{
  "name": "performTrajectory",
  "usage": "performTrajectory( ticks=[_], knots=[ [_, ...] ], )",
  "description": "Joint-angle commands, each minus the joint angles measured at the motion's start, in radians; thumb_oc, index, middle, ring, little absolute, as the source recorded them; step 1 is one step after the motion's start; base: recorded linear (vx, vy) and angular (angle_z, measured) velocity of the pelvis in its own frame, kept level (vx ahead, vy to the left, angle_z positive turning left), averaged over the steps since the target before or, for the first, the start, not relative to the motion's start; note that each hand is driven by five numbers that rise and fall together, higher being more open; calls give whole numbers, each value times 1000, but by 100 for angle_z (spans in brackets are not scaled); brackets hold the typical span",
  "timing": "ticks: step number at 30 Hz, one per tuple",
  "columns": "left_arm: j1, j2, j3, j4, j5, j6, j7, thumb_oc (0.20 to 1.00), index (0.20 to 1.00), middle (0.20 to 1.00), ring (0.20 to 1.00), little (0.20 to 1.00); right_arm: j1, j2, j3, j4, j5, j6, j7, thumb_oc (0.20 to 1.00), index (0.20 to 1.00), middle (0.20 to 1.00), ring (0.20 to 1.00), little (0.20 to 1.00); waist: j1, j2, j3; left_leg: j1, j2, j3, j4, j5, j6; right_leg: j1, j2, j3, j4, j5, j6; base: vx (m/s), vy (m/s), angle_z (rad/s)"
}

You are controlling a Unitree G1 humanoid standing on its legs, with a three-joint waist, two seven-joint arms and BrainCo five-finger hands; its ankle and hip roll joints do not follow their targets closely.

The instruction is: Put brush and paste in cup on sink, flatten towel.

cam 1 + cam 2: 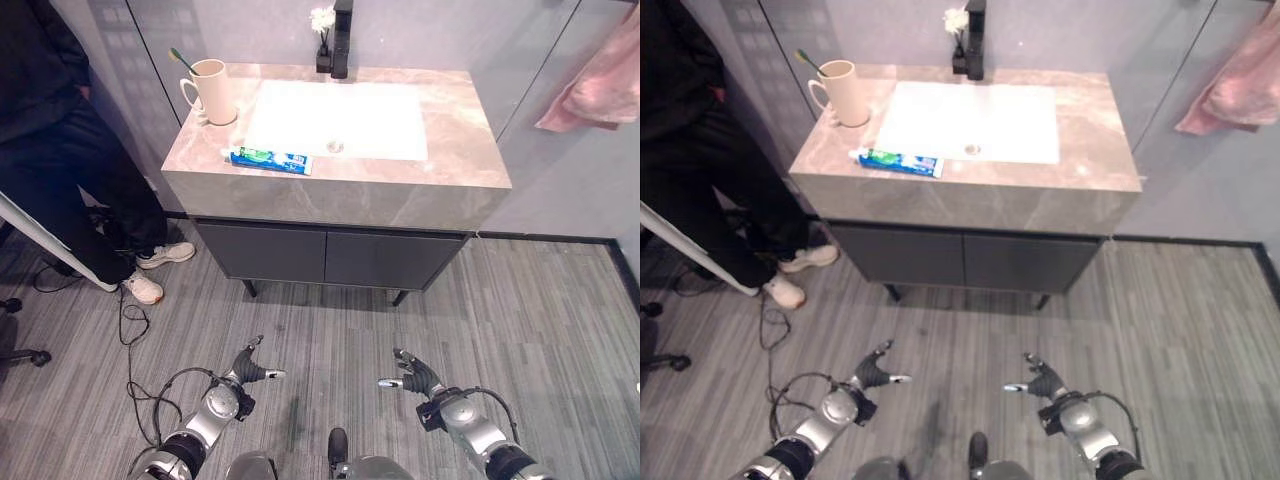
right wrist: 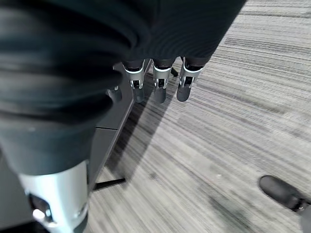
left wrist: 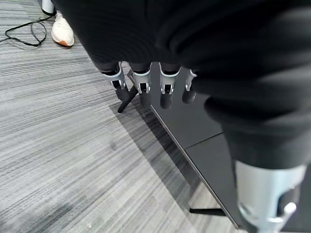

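A cream cup [image 1: 213,92] stands on the back left corner of the stone sink counter [image 1: 460,140], with a green toothbrush [image 1: 181,59] sticking out of it. A blue and green toothpaste tube [image 1: 268,159] lies flat near the counter's front left edge. A pink towel [image 1: 598,85] hangs bunched on the wall at the upper right. My left hand [image 1: 248,372] and right hand [image 1: 416,378] hang low over the floor, well short of the cabinet. Both are open and hold nothing, with fingers [image 3: 141,82] and fingers [image 2: 158,83] straight in the wrist views.
A white basin [image 1: 340,120] sits in the counter, with a black faucet [image 1: 341,40] and a small flower vase [image 1: 322,40] behind it. Dark cabinet doors [image 1: 330,255] are below. A person [image 1: 70,160] in dark clothes stands at the left, white shoes [image 1: 150,275] by the cabinet.
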Motion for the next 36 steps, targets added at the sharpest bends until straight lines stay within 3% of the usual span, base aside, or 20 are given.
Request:
performTrajectory(
  ticks=[1,4,5,7,8,9,10,11,12,13,14,15,19,21,26,28,31,36],
  knots=[
    [5,19,15,-34,-26,-42,31,1000,1000,1000,1000,1000,24,-19,-7,-32,-43,-24,-5,1000,1000,1000,1000,1000,40,37,3,-11,23,-77,-124,192,0,-38,-54,89,121,-26,141,405,180,-43],
    [17,20,21,-31,-24,-37,35,1000,1000,1000,1000,1000,8,-3,1,11,-37,-19,5,1000,1000,1000,1000,1000,60,46,-9,-46,75,-106,-146,231,-36,9,-68,138,119,-59,157,420,218,-66],
    [22,24,22,-32,-19,-37,35,1000,1000,1000,1000,1000,7,5,2,12,-23,-15,17,1000,1000,1000,1000,1000,69,49,-18,-18,77,-113,-132,232,-26,36,-69,163,120,-80,165,422,265,-85],
    [25,36,16,-38,-13,-36,30,1000,1000,1000,1000,1000,6,22,8,24,-19,-10,27,1000,1000,1000,1000,1000,84,41,-28,-36,61,-132,-71,223,-10,60,-96,178,145,-108,173,408,319,-110],
    [11,55,4,-52,2,-34,26,1000,1000,1000,1000,1000,-2,31,11,23,-25,-8,27,1000,1000,1000,1000,1000,87,28,-29,-72,15,-151,47,177,11,65,-133,193,195,-116,186,597,614,-110],
    [21,75,14,-51,14,-28,32,1000,1000,1000,1000,1000,-5,51,11,8,-27,0,32,1000,1000,1000,1000,1000,89,8,-37,-48,-23,-105,98,103,58,5,-202,181,333,2,196,480,526,-71],
    [20,75,14,-51,14,-28,32,1000,1000,1000,1000,1000,-6,51,11,9,-27,0,32,1000,1000,1000,1000,1000,91,10,-39,-50,-20,-104,96,106,58,2,-200,183,331,5,196,356,471,-11],
    [27,88,19,-58,17,-26,42,1000,1000,1000,1000,1000,-24,55,21,-4,-35,1,30,1000,1000,1000,1000,1000,99,10,-31,-26,-26,-81,88,94,70,-40,-227,134,381,76,189,69,138,-23],
    [27,88,20,-59,17,-26,42,1000,1000,1000,1000,1000,-25,55,21,-4,-35,2,30,1000,1000,1000,1000,1000,100,12,-32,-28,-24,-80,86,97,70,-43,-226,136,379,79,189,204,372,-65],
    [70,113,44,-107,14,-25,29,1000,1000,1000,1000,1000,-15,47,27,-51,-41,-2,40,1000,1000,1000,1000,1000,99,25,-30,23,-37,-57,46,89,80,-85,-217,76,425,106,189,229,351,-59],
    [89,121,54,-115,9,-25,22,1000,1000,1000,1000,1000,-10,37,29,-69,-48,-2,45,1000,1000,1000,1000,1000,89,27,-24,53,-54,-65,21,83,89,-103,-181,85,448,98,183,388,515,-51],
    [110,131,55,-119,22,-27,9,1000,1000,1000,1000,1000,2,26,27,-69,-63,-3,49,1000,1000,1000,1000,1000,84,30,-26,91,-67,-56,-14,83,95,-125,-152,52,417,89,184,261,279,-14],
    [120,133,46,-106,32,-33,-8,1000,1000,1000,1000,1000,12,16,10,-49,-71,-3,45,1000,1000,1000,1000,1000,69,35,-19,147,-75,-49,-51,68,91,-148,-151,6,333,64,190,196,146,4],
    [112,134,24,-84,58,-40,-14,1000,1000,1000,1000,1000,9,12,6,-20,-81,-7,44,1000,1000,1000,1000,1000,68,28,-12,155,-76,-50,-40,52,87,-143,-184,1,255,108,211,164,-3,35],
    [122,113,20,-23,71,-44,-9,1000,1000,1000,1000,1000,5,3,6,29,-110,-8,39,1000,1000,1000,1000,1000,77,18,-20,160,-68,-65,-36,41,77,-122,-188,59,193,116,224,93,-83,25],
    [131,107,32,1,67,-46,0,1000,1000,1000,1000,1000,3,-1,8,44,-117,-9,36,1000,1000,1000,1000,1000,94,11,-29,159,-60,-61,-33,36,70,-96,-198,33,142,94,223,51,-146,-9],
    [125,113,25,18,74,-51,5,1000,1000,1000,1000,1000,-7,-15,13,57,-134,-16,33,1000,1000,1000,1000,1000,103,13,-22,146,-39,-85,-23,48,51,-91,-165,36,142,39,205,9,-158,-13],
    [151,181,6,-68,144,-85,18,1000,1000,1000,1000,1000,32,-49,-38,96,-130,-34,7,1000,1000,1000,1000,1000,110,23,-27,144,-21,-140,-50,80,27,-64,-142,-11,145,2,188,7,-162,22]
  ],
)
